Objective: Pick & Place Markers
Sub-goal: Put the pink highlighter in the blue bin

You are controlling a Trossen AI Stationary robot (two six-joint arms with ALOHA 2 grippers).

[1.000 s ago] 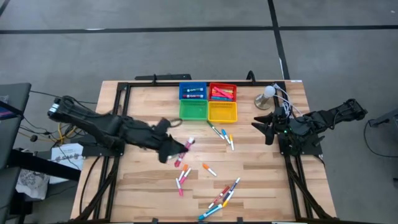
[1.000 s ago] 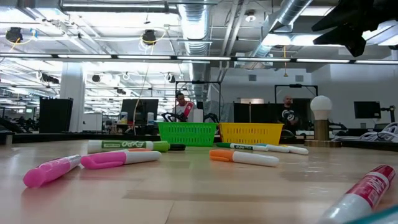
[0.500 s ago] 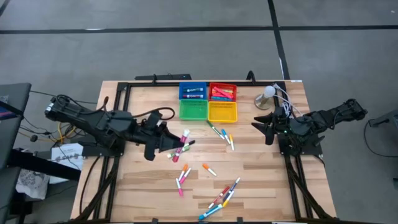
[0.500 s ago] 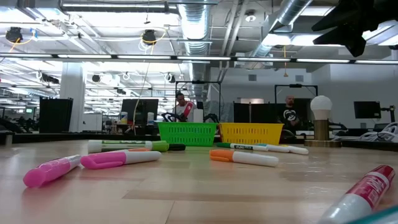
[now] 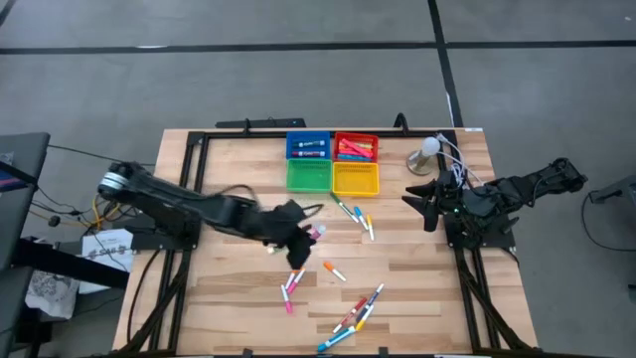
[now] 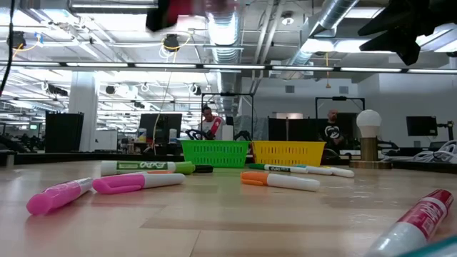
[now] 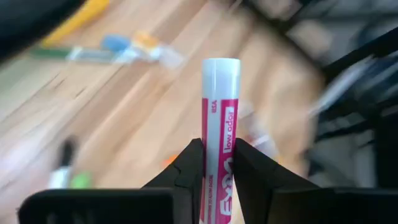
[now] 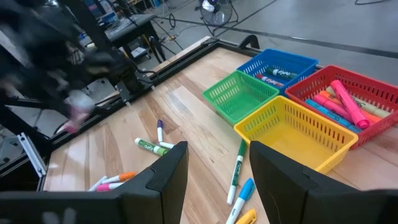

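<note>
My left gripper [image 5: 303, 241] hangs above the table's middle, shut on a pink marker [image 5: 315, 232] whose white end [image 7: 221, 68] juts out ahead of the fingers. In the low view it is only a blur at the top [image 6: 191, 11]. Several other markers lie loose on the wood: pink and orange ones [image 5: 291, 282], a bunch near the front edge [image 5: 355, 312], and some [image 5: 355, 215] below the yellow tray [image 5: 355, 180]. My right gripper [image 8: 214, 180] waits open at the table's right side [image 5: 415, 199], holding nothing. My left gripper pinches the pink-labelled barrel [image 7: 218, 155] of the marker between its two fingers [image 7: 188, 171]. The marker lies along the fingers and points ahead of them, white end foremost. It is lifted clear of the table.
Four small trays stand at the back centre: blue [image 5: 308, 146] and red [image 5: 356, 147] with markers inside, green [image 5: 309, 177] and yellow. A white-bulbed lamp [image 5: 427, 150] stands back right. Black rails [image 5: 194, 159] run along the table's edges. People sit in the room behind [image 6: 208, 121].
My left gripper, still shut on the pink marker, first drew back toward the table's left, then swung toward the right and came down, turning as it went. It now shows at the top of the low view. The loose markers have not moved.
</note>
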